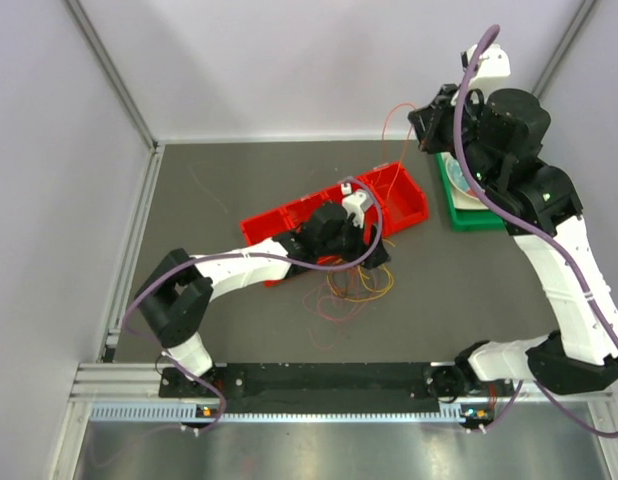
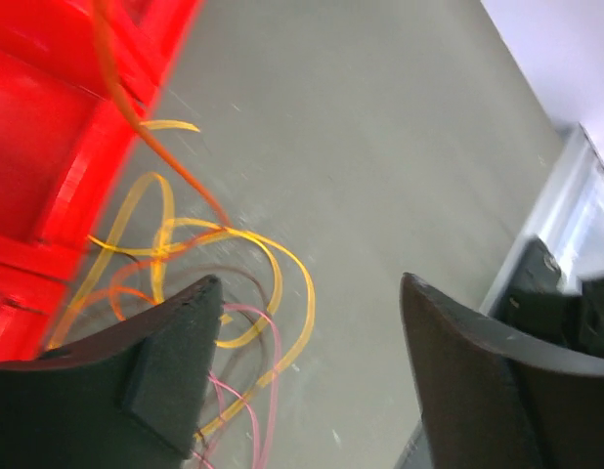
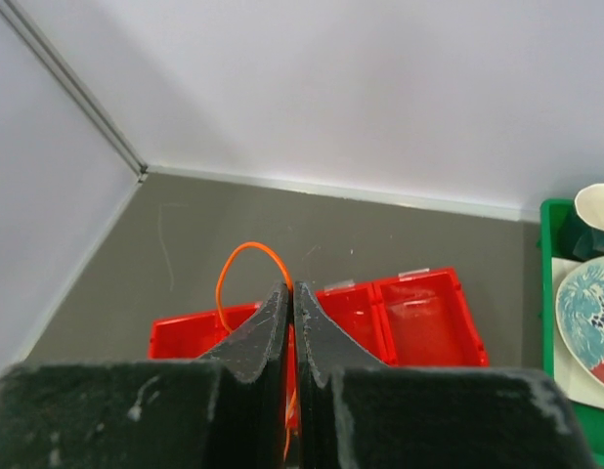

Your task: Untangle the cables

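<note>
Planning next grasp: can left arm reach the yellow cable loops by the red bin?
Likely yes: left gripper hangs open just above the yellow loops; red bin beside, not covering them.

Two white arms (image 1: 239,268) with black joints; a mauve hose (image 1: 479,47) trails back from each pincer (image 3: 291,288). Fingers (image 3: 248,342) black, wedge-shaped, scuffed pale.

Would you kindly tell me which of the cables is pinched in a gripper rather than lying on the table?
The orange cable, clamped in the shut right gripper and looping beyond it; the yellow cable and pink cable lie loose on the table.
</note>
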